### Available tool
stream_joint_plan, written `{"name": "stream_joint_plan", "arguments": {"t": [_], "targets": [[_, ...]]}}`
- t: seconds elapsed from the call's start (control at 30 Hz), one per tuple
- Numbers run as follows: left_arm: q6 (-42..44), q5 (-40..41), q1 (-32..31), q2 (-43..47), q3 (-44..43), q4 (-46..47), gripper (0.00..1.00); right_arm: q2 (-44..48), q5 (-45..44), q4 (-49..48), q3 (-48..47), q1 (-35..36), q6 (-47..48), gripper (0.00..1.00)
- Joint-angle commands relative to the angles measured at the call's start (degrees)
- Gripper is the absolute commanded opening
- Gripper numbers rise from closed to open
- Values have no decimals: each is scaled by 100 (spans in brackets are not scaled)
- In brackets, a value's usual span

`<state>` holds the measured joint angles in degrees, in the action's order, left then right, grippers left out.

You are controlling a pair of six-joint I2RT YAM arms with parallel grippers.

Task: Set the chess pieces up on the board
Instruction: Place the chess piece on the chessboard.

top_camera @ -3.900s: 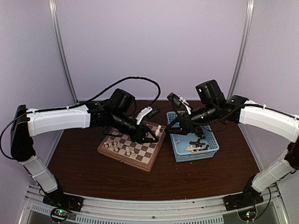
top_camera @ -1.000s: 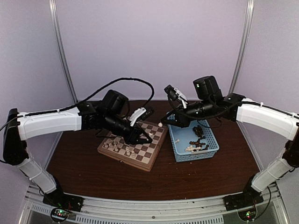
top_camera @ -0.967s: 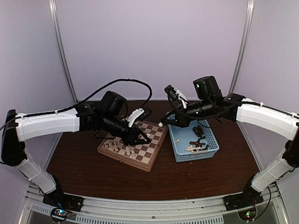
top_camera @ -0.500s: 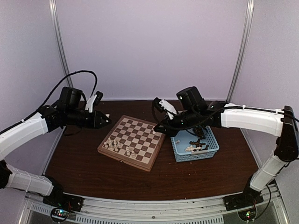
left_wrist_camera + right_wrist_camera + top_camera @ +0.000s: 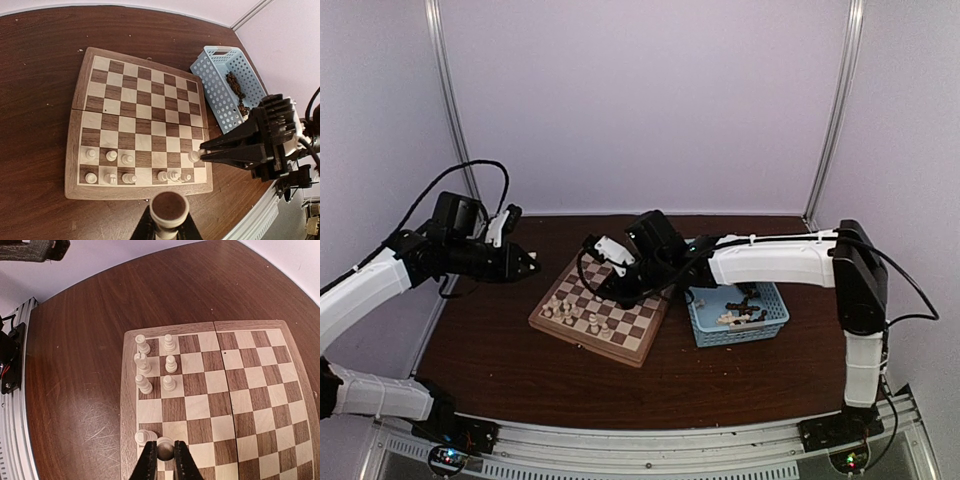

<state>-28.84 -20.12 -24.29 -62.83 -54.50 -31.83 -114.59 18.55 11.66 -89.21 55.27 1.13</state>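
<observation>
Two arms, two loads! The right gripper (image 5: 165, 456) is stretched out over the board (image 5: 280, 405), which lies mid-table. It is clenched on a cream pawn (image 5: 164, 448), held well above the board, still on its way to its square. My read: it's filling the pawn line. The left gripper (image 5: 169, 223) hangs off the board's left side over the table (image 5: 40, 60), pinched tight on another cream piece (image 5: 169, 207), dark base towards its camera. It is probably waiting its turn so the arms don't tangle. The placed cream pieces (image 5: 111, 156) stand in two rows along the board's near-left edge. The dark pieces (image 5: 235, 86) lie in the blue basket (image 5: 220, 102) on the right.
</observation>
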Motion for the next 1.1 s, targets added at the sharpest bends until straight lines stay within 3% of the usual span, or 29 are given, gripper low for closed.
{"name": "stream_joint_plan", "arguments": {"t": [0.0, 0.43, 1.07], "targets": [[135, 54, 56, 147, 1, -100, 9, -476, 78, 270, -673, 41, 330, 6], [176, 50, 56, 126, 37, -102, 9, -1548, 338, 1185, -1856, 46, 797, 6], [212, 67, 56, 106, 53, -133, 9, -2078, 529, 1424, -2464, -16, 924, 6]]}}
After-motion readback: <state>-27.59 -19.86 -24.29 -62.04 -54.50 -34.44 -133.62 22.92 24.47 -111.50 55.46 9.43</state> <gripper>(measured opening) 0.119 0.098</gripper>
